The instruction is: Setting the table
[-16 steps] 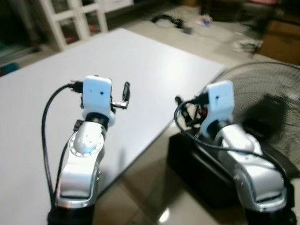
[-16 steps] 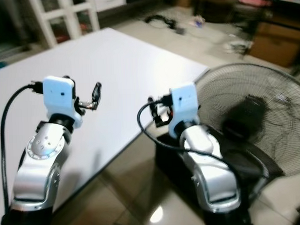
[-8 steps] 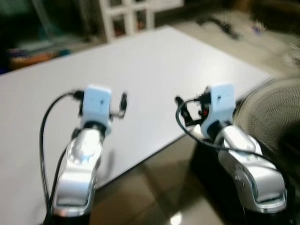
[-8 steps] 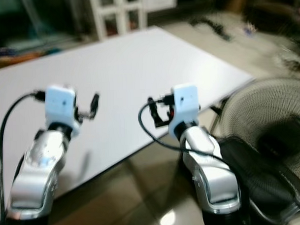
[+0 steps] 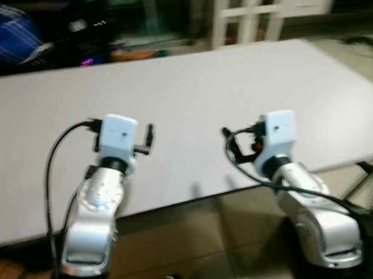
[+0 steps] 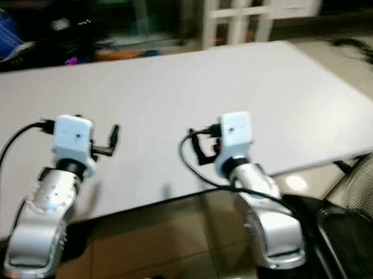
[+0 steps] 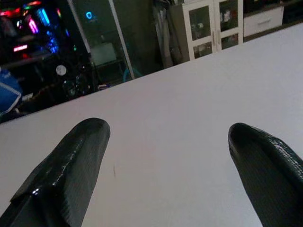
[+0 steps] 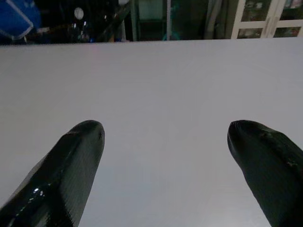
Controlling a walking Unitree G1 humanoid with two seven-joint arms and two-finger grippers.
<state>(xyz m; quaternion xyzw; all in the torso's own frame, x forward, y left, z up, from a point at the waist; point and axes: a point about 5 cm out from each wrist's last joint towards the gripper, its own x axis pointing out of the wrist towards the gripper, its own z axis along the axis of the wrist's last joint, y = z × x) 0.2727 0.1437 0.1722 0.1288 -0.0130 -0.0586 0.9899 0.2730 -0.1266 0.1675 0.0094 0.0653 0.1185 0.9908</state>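
Both grippers, the left gripper (image 7: 165, 156) and the right gripper (image 8: 163, 156), hung spread wide, grasping nothing, over the near edge of the bare white table (image 5: 191, 84); presumably readied to receive tableware.

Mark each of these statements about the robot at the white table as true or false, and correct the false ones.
1. Both hands are held out over the white table. True.
2. The left hand is clamped on a plate. False: its fingers are spread apart with nothing between them.
3. The right hand is open and holds nothing. True.
4. A white cabinet stands beyond the far side of the table. True.
5. Cutlery is laid out on the table between the two arms. False: the tabletop there is bare.
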